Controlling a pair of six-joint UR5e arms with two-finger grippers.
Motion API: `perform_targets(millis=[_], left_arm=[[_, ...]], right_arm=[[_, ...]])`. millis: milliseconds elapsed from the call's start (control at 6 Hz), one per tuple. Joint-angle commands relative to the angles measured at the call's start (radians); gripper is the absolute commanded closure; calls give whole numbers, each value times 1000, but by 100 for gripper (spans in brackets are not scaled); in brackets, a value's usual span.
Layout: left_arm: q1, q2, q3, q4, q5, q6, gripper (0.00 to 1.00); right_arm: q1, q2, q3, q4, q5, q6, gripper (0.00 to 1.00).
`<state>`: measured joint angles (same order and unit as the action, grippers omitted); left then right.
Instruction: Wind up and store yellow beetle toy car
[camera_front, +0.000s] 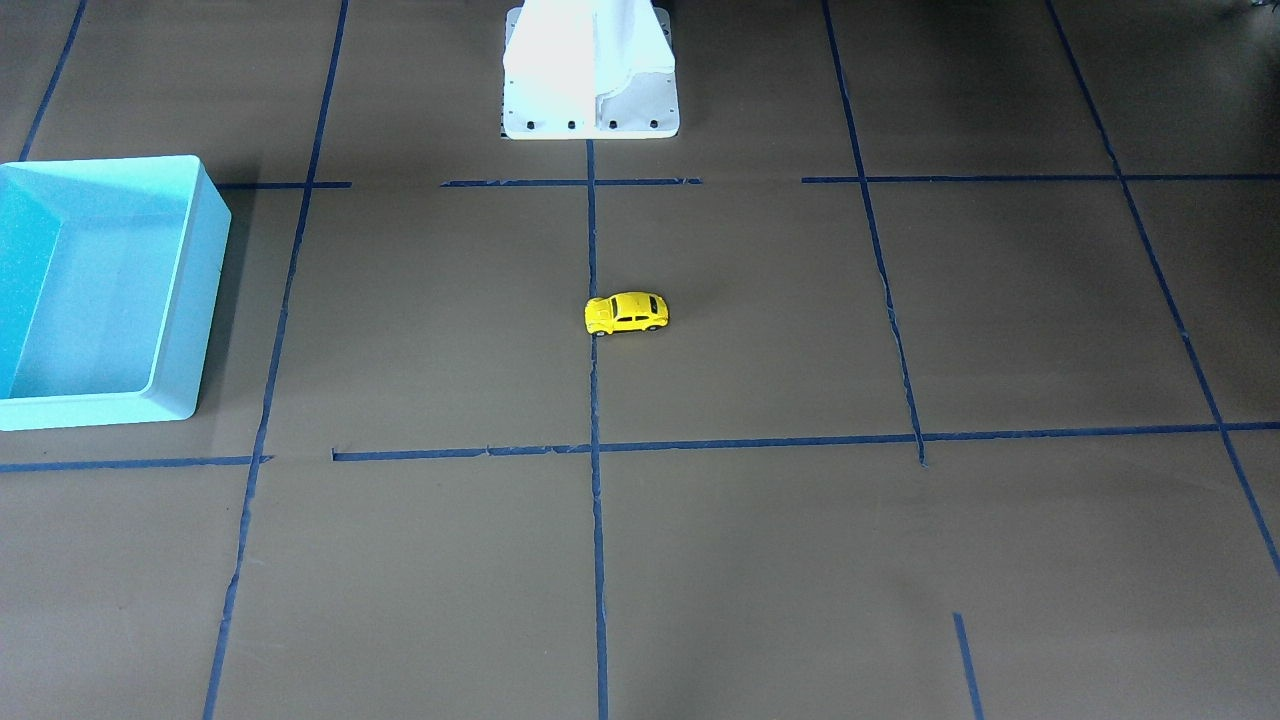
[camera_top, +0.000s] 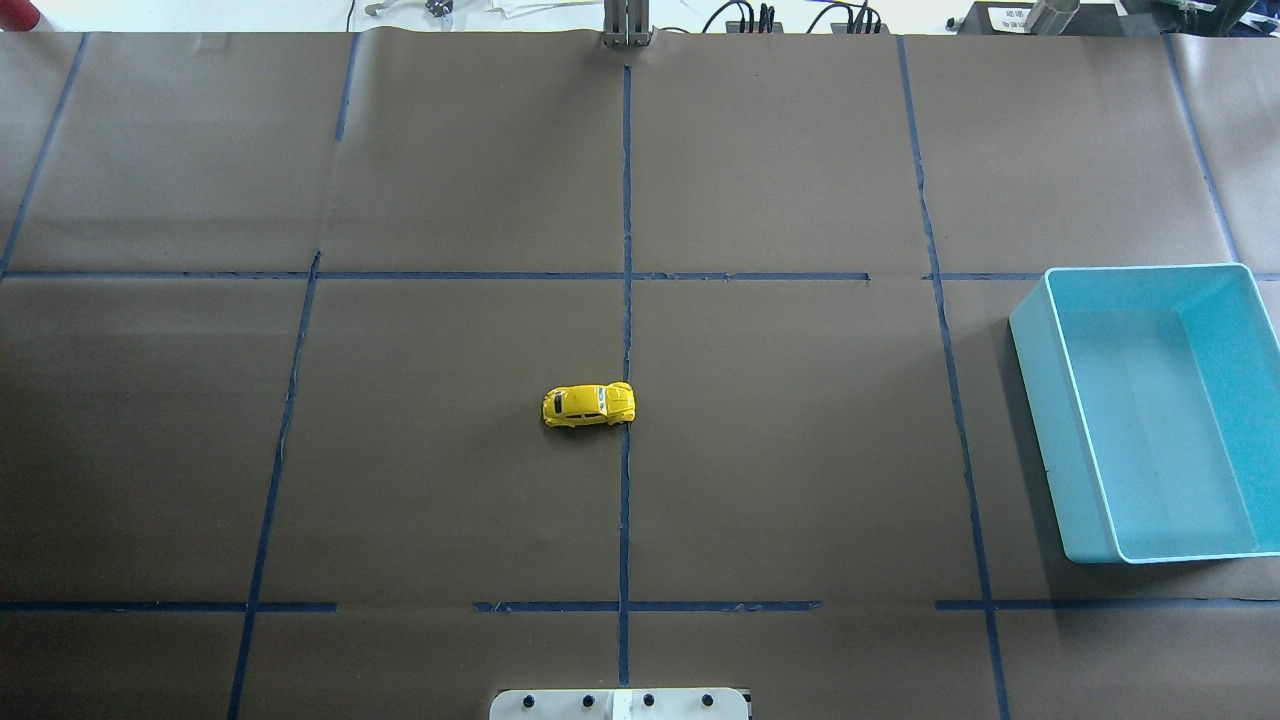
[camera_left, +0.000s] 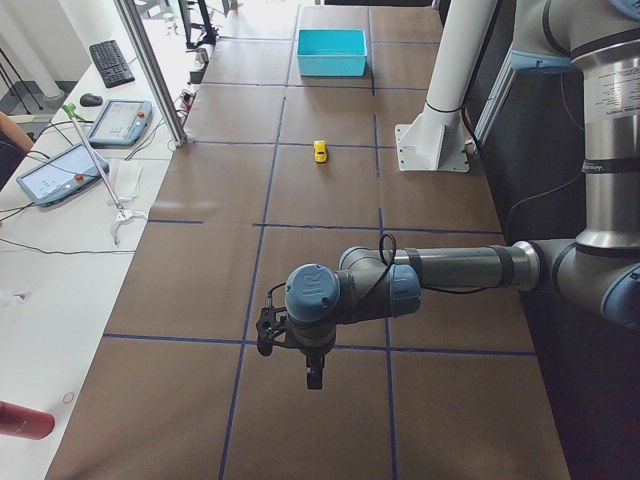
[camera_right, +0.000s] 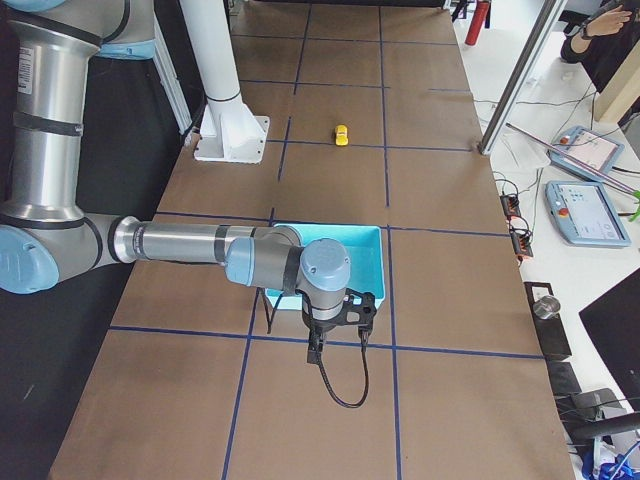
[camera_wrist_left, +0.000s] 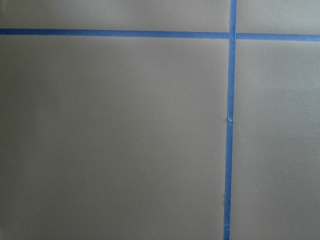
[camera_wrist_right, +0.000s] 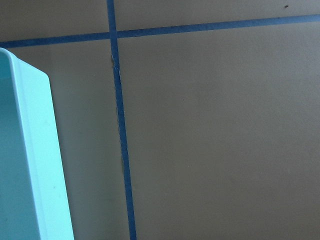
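The yellow beetle toy car stands on its wheels near the middle of the brown table, beside the centre tape line. It is small and far off in both side views. No gripper is near it. My left gripper hangs above the table's left end, far from the car. My right gripper hangs just past the teal bin's outer end. Both show only in the side views, so I cannot tell whether they are open or shut. The wrist views show no fingers.
An empty teal bin stands on my right side of the table; its wall shows in the right wrist view. Blue tape lines cross the table. The white robot base stands behind the car.
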<state>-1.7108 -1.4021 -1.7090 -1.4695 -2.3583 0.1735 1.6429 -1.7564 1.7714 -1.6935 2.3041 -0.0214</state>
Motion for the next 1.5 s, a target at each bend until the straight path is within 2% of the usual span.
perform_targets(millis=[0,333,500,833,1000,1333], left_arm=[[0,-3,6,0,1,0,0],[3,-40,9,-2,1,0,0],[16,-105,18,-3,1,0,0],[175,-146,-53,-52,1,1,0],[206,-175,-73,-92,-1,1,0],[365,-230,-157,-81,-1,-2,0]], right_arm=[[0,0,-3,0,0,0,0],[0,-5,-9,0,0,0,0],[0,-6,-13,0,0,0,0],[0,-5,-15,0,0,0,0],[0,-5,-15,0,0,0,0],[0,-6,-15,0,0,0,0]])
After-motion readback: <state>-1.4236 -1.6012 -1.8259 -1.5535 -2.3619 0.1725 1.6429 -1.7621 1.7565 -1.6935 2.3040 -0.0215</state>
